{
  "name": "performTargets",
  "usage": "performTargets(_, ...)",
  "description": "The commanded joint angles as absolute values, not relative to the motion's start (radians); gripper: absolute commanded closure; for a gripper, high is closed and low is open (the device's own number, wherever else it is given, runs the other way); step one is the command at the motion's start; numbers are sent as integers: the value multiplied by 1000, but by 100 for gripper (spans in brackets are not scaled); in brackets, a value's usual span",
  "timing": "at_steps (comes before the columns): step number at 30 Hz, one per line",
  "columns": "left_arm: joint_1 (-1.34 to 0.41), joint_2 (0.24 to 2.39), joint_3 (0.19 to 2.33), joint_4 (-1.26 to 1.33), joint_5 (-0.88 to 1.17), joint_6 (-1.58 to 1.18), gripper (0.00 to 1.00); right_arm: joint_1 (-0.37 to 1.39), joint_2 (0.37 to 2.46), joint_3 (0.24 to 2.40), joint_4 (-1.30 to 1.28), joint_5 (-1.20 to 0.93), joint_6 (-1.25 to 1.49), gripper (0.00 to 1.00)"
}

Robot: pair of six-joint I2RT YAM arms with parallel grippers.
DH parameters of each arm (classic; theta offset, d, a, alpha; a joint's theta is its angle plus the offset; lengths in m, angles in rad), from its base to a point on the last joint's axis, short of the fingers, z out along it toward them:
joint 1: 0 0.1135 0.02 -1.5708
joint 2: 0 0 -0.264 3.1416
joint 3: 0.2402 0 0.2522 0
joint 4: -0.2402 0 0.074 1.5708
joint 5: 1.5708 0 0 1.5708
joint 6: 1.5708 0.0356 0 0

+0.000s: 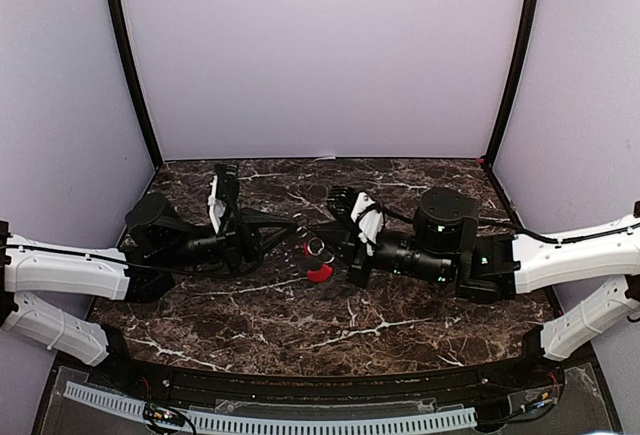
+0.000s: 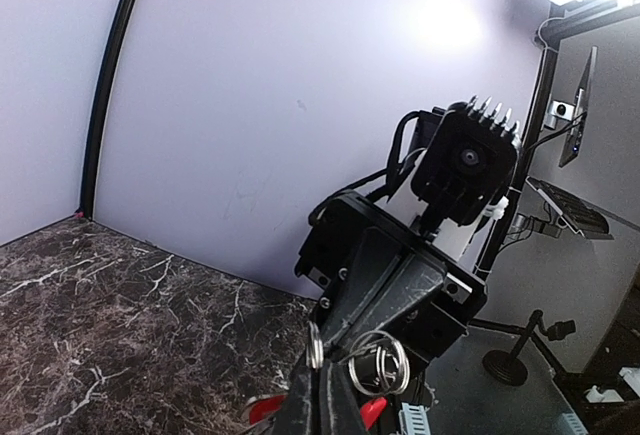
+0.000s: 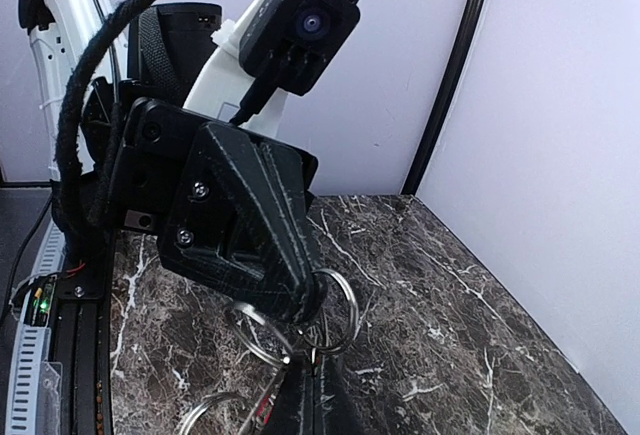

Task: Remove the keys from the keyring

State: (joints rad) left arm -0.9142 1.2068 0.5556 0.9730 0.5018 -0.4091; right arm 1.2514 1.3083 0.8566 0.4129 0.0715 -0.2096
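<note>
The keyring (image 1: 316,246) is held between the two grippers, which meet tip to tip over the middle of the marble tabletop (image 1: 250,325). The left gripper (image 3: 298,303) is seen closed, its fingers pinched on one wire loop of the keyring. The right gripper (image 1: 336,246) is likewise closed on the cluster of loops; which loop is gripped cannot be told. The curved red sleeve (image 1: 320,274) hangs lowest. The key cannot be singled out with certainty.

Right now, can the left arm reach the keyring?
Probably yes: the left gripper is at the keyring mid-table, seemingly pinching it, with the right gripper on the opposite side.
</note>
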Motion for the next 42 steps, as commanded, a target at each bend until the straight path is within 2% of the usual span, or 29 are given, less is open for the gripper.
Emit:
performTargets(1, -913, 1168, 534, 1046, 454, -423, 100, 1274, 1325, 883, 452, 107, -234, 100)
performTargets(18, -913, 1195, 502, 1099, 393, -447, 100, 1324, 1455, 950, 545, 89, -202, 100)
performTargets(31, -859, 1116, 462, 996, 316, -440, 100, 1324, 1372, 834, 556, 245, -155, 100)
performTargets(33, -843, 1109, 461, 960, 305, -444, 100, 1321, 1347, 818, 540, 269, -139, 95)
performTargets(38, -798, 1085, 453, 834, 210, -454, 100, 1288, 1276, 781, 496, 353, -79, 71)
performTargets(42, -722, 1074, 434, 757, 185, -498, 100, 1207, 1215, 733, 469, 366, 2, 59)
